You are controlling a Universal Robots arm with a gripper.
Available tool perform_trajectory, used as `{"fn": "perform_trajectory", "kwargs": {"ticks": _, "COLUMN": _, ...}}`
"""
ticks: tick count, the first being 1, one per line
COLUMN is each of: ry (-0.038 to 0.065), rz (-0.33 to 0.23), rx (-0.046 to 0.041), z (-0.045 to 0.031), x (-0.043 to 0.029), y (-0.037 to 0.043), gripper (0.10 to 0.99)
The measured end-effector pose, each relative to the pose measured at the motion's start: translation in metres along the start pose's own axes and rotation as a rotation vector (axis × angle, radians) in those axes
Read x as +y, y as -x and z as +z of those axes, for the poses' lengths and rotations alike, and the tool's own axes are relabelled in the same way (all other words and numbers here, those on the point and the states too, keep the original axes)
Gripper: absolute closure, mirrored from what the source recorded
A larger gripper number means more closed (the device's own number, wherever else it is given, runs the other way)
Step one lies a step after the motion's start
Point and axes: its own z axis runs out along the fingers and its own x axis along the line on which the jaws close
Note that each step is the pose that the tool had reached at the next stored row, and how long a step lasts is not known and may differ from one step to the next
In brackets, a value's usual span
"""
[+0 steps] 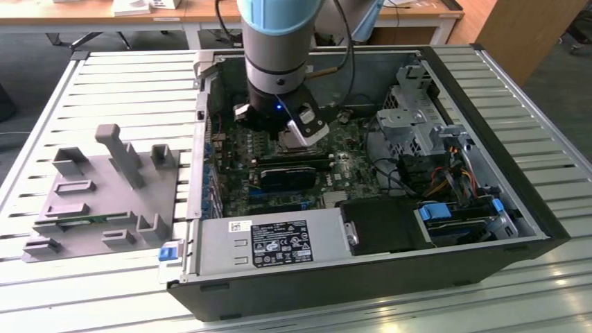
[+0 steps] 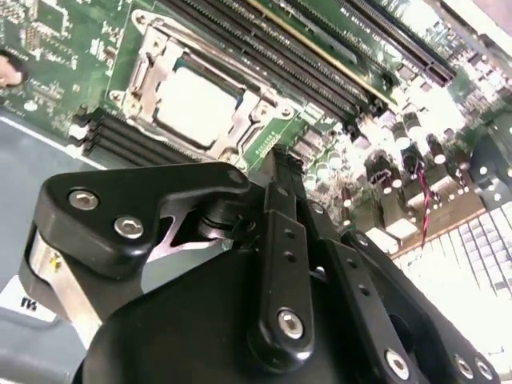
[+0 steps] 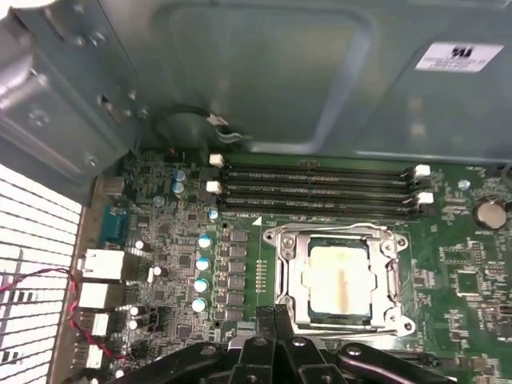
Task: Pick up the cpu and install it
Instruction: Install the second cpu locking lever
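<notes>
The cpu (image 3: 340, 276) lies flat inside the metal socket frame (image 3: 392, 280) on the green motherboard, its pale silver top facing up. The second wrist view shows the cpu (image 2: 196, 104) within the same frame (image 2: 148, 60). My gripper (image 3: 274, 314) hovers just beside the socket's edge, its black fingers pressed together with nothing between them. The gripper (image 2: 272, 164) is apart from the chip in both wrist views. In the exterior view the gripper (image 1: 301, 135) hangs over the middle of the motherboard inside the open computer case (image 1: 518, 208).
Memory slots (image 3: 320, 188) run along both sides of the socket. A power supply (image 1: 268, 243), drive cage (image 1: 416, 111) and cables (image 1: 453, 173) crowd the case. A grey plastic fixture (image 1: 102, 194) stands on the slatted table at the exterior view's left.
</notes>
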Motion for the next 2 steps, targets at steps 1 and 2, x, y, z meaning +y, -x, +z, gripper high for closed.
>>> {"fn": "perform_trajectory", "kwargs": {"ticks": 1, "ry": 0.003, "rz": 0.000, "rx": 0.0001, "z": -0.0010, "x": 0.0003, "y": 0.0000, "gripper": 0.980}}
{"fn": "perform_trajectory", "kwargs": {"ticks": 2, "ry": 0.005, "rz": 0.000, "rx": 0.0001, "z": -0.0013, "x": 0.0004, "y": 0.0000, "gripper": 0.980}}
